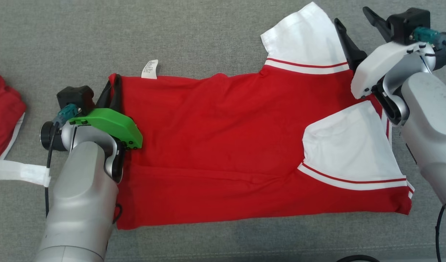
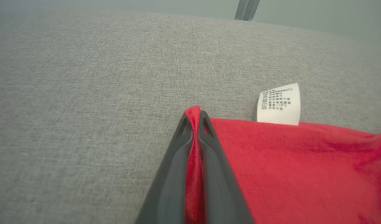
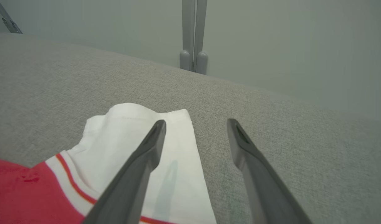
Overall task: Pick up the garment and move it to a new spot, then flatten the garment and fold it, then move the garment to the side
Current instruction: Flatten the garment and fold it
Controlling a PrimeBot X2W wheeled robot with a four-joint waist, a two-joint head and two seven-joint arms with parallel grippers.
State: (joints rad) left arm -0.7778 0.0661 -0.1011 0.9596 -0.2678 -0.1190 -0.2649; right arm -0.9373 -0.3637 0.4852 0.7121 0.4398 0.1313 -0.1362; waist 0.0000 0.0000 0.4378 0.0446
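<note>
garment (image 1: pixel 223 145) lay flat on the grey surface (image 1: pixel 63 32), its long axis running left to right, with the left gripper (image 2: pixel 195 115) clamped on its left hem corner and the right gripper (image 1: pixel 352 16) spread open over the far sleeve (image 1: pixel 306 36).

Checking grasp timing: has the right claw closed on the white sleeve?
No, the right claw stands wide open, with one finger over the sleeve and the other beside it.

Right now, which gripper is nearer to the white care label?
Left. The left gripper pinches the red garment just beside the care label; the right gripper stands open at the far white sleeve.
</note>
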